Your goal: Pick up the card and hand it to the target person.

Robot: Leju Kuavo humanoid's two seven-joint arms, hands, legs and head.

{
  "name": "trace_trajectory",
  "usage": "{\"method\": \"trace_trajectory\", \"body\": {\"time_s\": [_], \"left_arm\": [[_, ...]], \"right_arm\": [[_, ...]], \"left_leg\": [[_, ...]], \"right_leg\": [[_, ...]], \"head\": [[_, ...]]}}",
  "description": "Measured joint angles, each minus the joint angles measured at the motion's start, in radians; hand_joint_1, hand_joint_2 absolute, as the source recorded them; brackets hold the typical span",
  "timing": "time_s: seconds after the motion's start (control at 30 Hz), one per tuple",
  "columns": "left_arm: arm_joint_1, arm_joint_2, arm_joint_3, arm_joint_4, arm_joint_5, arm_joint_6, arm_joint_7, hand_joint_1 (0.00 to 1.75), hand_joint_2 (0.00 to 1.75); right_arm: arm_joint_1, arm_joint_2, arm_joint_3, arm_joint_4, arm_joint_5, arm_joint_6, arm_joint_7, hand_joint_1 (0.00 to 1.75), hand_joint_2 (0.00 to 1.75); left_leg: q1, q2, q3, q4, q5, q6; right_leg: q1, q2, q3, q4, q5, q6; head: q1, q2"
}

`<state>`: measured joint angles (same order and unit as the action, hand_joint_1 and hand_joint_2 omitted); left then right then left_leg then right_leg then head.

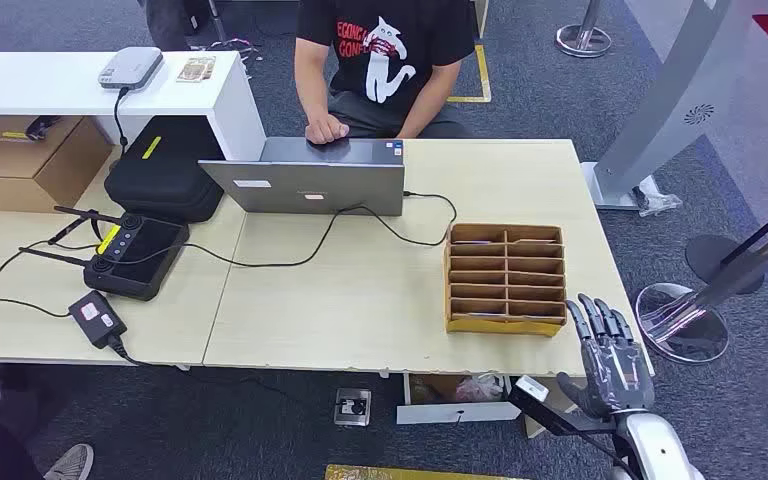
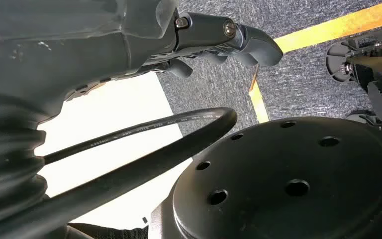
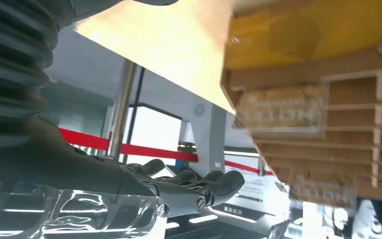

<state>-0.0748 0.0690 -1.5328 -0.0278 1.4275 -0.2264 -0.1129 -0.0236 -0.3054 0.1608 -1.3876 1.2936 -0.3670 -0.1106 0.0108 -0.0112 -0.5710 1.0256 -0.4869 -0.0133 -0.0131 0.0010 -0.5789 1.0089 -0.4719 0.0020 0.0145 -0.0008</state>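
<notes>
- My right hand (image 1: 608, 355) sits in the lower right of the head view, fingers straight and apart, holding nothing, just beside the near right corner of the table (image 1: 360, 310).
- In the right wrist view, those fingers (image 3: 214, 184) stretch out flat, nothing between them.
- My left hand (image 2: 229, 37) shows in the left wrist view, upper middle of the frame, over grey carpet with a yellow floor line (image 2: 328, 25); its fingers curl inward, and I cannot tell if it is closed.
- The wooden card holder (image 1: 506, 278) stands right of centre on the table, just beyond my right hand; I cannot make out a card in its slots.
- The person (image 1: 380, 60) sits at the top centre, one hand resting on the grey laptop (image 1: 305, 180).
- A black controller (image 1: 135, 255) lies at the left.
</notes>
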Motion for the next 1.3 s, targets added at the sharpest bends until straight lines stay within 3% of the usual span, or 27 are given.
{"method": "trace_trajectory", "body": {"time_s": [0.5,0.93,1.0,1.13,1.3], "left_arm": [[0.002,-0.002,0.0,0.0,0.018,-0.004,-0.002,0.0,1.75],[0.002,-0.002,0.0,0.0,0.014,-0.004,-0.001,0.0,1.75],[0.002,-0.002,0.0,0.0,0.014,-0.004,-0.001,0.0,1.75],[0.002,-0.002,0.0,0.0,0.016,-0.004,-0.001,0.0,1.75],[0.002,-0.002,0.0,0.0,0.02,-0.004,-0.002,0.0,1.75]], "right_arm": [[-0.199,0.036,0.044,0.169,-0.032,-0.003,-0.044,0.0,1.75],[-0.237,0.041,0.059,0.236,-0.051,-0.018,-0.049,0.01,1.75],[-0.241,0.041,0.061,0.242,-0.051,-0.018,-0.049,0.14,1.75],[-0.249,0.043,0.068,0.255,-0.053,-0.019,-0.051,1.28,1.75],[-0.265,0.054,0.083,0.272,-0.052,-0.019,-0.051,1.43,1.75]], "left_leg": [[0.0,-0.001,0.0,0.0,0.001,0.0],[0.0,-0.001,0.0,0.0,0.001,0.0],[0.0,-0.001,0.0,0.0,0.001,0.0],[0.0,-0.001,0.0,0.0,0.001,0.0],[0.0,-0.001,0.0,0.0,0.001,0.0]], "right_leg": [[0.0,-0.002,0.0,0.0,0.001,0.0],[0.0,-0.002,0.0,0.0,0.001,0.0],[0.0,-0.002,0.0,0.0,0.001,0.0],[0.0,-0.002,0.0,0.0,0.001,0.0],[0.0,-0.002,0.0,0.0,0.001,0.0]], "head": [[0.0,0.0],[0.0,0.0],[0.0,0.0],[0.0,0.0],[0.0,0.0]]}}
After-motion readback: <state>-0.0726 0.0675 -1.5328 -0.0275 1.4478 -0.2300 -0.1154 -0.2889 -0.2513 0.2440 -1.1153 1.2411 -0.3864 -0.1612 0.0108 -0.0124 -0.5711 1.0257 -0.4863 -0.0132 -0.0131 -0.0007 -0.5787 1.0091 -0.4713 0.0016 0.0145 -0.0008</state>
